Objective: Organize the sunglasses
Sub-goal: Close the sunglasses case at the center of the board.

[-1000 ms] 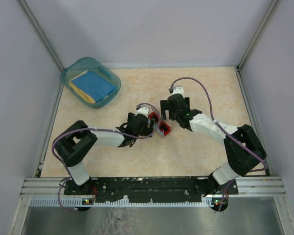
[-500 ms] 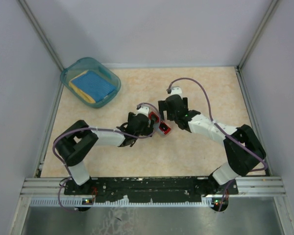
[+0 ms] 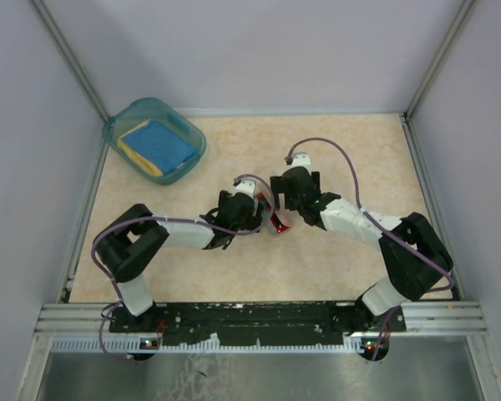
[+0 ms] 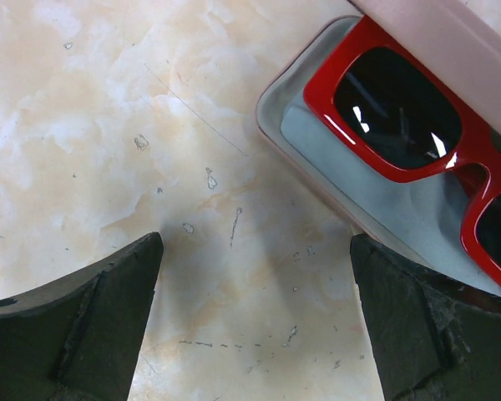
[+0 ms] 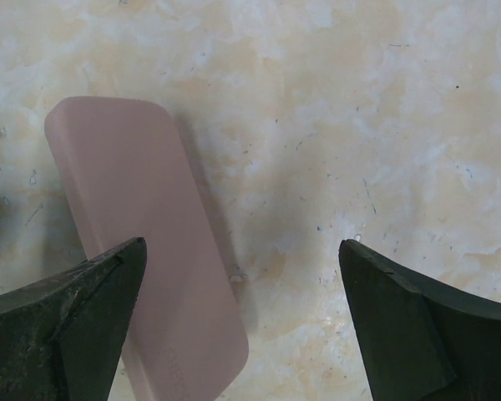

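The sunglasses [image 4: 397,109], red-framed with dark lenses, lie in the open pink case [image 4: 451,38] on a pale blue-grey lining, and the lid covers part of them. In the top view only a bit of red [image 3: 279,222] shows between the two grippers. My left gripper [image 4: 255,334] is open and empty, low over the table just beside the case's open side. My right gripper [image 5: 242,326] is open and empty over the outside of the pink case lid [image 5: 150,251], with its left finger [image 5: 67,334] above the lid. In the top view the left gripper [image 3: 259,210] and right gripper [image 3: 285,200] flank the case.
A teal plastic tub [image 3: 117,125] stands at the back left and holds a blue cloth [image 3: 160,142] on a yellow pad. Grey walls close in the back and both sides of the marbled table [image 3: 359,150].
My right gripper has barely moved, and the lid has tilted further over the sunglasses, so less red shows from above. The left arm has barely moved.
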Motion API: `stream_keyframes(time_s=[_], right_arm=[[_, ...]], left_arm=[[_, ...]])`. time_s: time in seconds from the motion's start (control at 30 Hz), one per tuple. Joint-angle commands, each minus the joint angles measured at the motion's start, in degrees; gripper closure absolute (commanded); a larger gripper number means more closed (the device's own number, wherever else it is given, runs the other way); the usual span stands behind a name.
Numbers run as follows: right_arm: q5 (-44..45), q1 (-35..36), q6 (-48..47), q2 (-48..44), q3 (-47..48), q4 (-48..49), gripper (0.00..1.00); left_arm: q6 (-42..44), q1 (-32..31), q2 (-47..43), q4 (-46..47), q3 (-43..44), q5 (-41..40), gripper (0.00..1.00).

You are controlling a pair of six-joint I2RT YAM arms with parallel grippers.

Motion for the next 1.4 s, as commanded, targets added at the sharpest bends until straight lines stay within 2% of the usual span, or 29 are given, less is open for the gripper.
stream_keyframes(time_s=[0.0,1.1,1.37], right_arm=[[-2.15,1.57,1.12,0.44,-1.33,0.42,0.01],[-3.34,1.66,2.61,1.09,-2.18,1.66,0.01],[-3.12,0.63,2.71,-2.64,-2.12,1.39,0.01]], left_arm=[[-1.99,-0.37,2.48,-2.51,0.49,2.47,0.00],[-2.32,-0.54,2.79,-3.30,0.80,0.98,0.00],[-3.35,-0.58,-1.02,-6.28,-0.50,-2.67,0.00]])
